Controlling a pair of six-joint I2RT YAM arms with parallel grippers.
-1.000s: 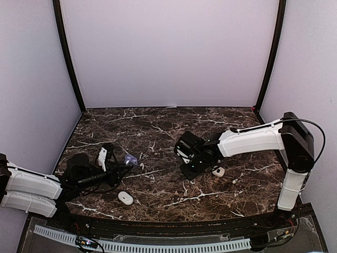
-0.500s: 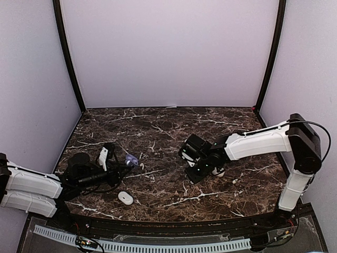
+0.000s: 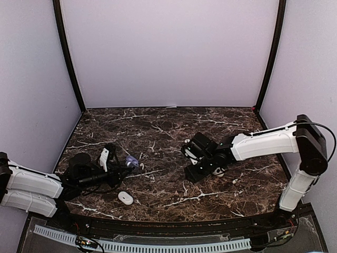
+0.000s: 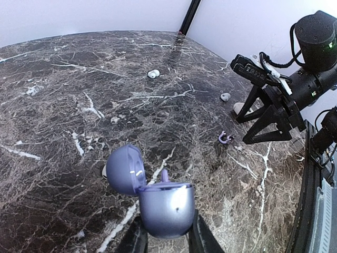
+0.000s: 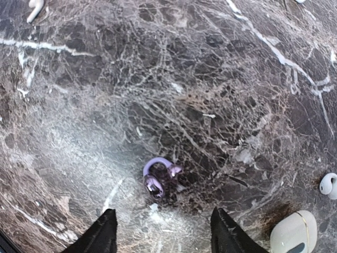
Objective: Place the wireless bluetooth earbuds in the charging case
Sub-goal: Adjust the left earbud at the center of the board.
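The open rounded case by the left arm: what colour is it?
Glossy lavender; the rounded plastic charging case shows best in the left wrist view.

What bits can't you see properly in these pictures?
Inside of the lavender case: left wrist view, its own wall hides it.
White case: right wrist view, cut off by the bottom edge.
White bud: same view, cut off by the right edge.
Lavender bud: clear between the open right gripper's fingers, but hidden by the gripper in the top view.
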